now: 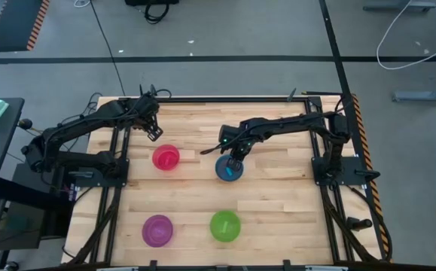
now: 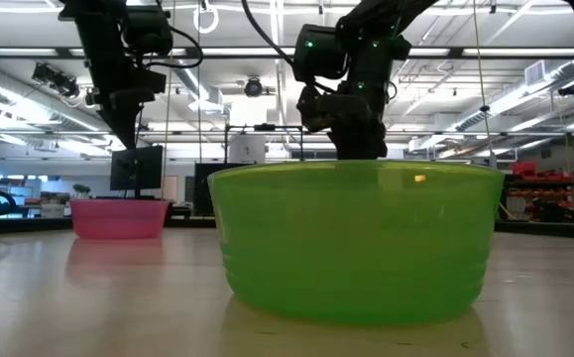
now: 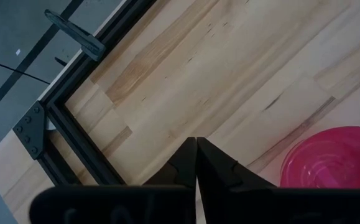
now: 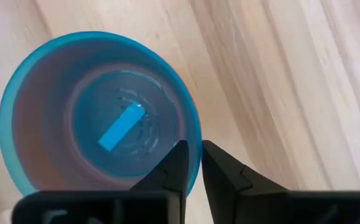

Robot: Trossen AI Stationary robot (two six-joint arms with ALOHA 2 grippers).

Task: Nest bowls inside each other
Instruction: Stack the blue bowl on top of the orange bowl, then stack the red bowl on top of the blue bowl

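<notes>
Our right gripper (image 4: 192,163) hovers over the blue bowl (image 4: 99,112), mid-table, at its five-o'clock rim; its jaws are opening. The pink bowl (image 1: 166,157) is at nine o'clock.

Four bowls stand well apart on the worktop (image 1: 278,188). The pink bowl (image 1: 166,157) and the blue bowl (image 1: 229,168) form the far row, the purple bowl (image 1: 158,229) and the green bowl (image 1: 225,226) the near row. Between the rows a wide strip of bare wood runs across. The gap between pink and blue is open too.

The right gripper (image 1: 235,161) sits over the blue bowl's rim, its fingers (image 4: 178,167) above the wall, so that side is blocked. The left gripper (image 1: 153,132) hangs just beyond the pink bowl, near the black frame (image 1: 202,99) at the far edge.
</notes>
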